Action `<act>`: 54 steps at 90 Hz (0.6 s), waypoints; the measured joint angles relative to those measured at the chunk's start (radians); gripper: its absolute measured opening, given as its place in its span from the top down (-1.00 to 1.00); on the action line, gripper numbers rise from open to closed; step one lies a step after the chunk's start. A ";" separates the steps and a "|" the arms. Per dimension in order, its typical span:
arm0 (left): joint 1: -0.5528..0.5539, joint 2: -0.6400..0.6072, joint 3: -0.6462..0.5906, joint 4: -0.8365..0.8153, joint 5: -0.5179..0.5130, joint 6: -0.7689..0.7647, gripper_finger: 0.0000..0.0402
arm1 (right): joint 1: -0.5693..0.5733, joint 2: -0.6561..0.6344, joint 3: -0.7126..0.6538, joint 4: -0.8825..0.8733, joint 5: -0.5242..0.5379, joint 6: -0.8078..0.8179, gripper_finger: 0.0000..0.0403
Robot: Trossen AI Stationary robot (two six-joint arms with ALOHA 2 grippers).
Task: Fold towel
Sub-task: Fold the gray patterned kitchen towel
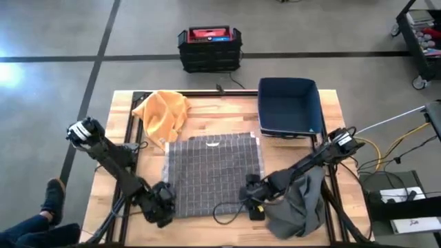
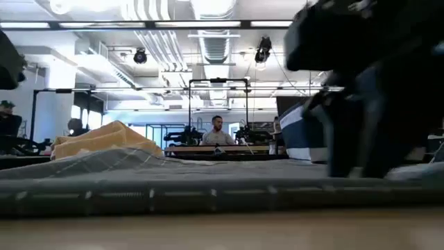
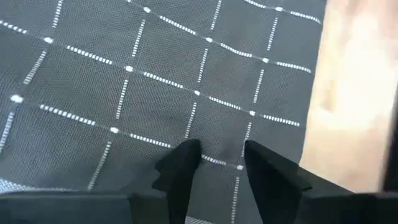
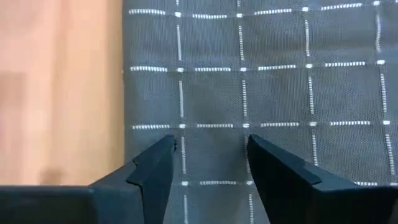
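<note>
Left gripper [image 1: 163, 201] low at lower left of high view, fingers [image 3: 180, 168] slightly parted over grey checked towel [image 1: 213, 172] near its left bottom corner. Right gripper [image 1: 252, 196] at lower centre-right, fingers [image 4: 155, 168] spread above towel's right bottom edge. Towel flat at centre of wooden table [image 1: 124, 110]. Orange cloth [image 1: 162, 114] upper left, blue bin [image 1: 289, 107] upper right, dark grey cloth [image 1: 300, 207] lower right.

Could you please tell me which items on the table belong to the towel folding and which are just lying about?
In use: grey checked towel, left gripper, right gripper.
Lying about: orange cloth, blue bin, plain grey cloth.
</note>
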 joint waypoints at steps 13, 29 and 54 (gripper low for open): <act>0.000 -0.016 0.156 -0.249 0.044 0.049 0.46 | 0.029 -0.053 0.024 -0.139 -0.058 0.036 0.14; 0.017 -0.108 0.380 -0.727 -0.274 0.109 0.55 | 0.008 -0.135 0.104 -0.171 0.042 -0.043 0.19; 0.305 -0.295 0.318 -0.979 -0.503 0.072 0.62 | -0.087 -0.082 0.071 -0.077 0.209 -0.127 0.25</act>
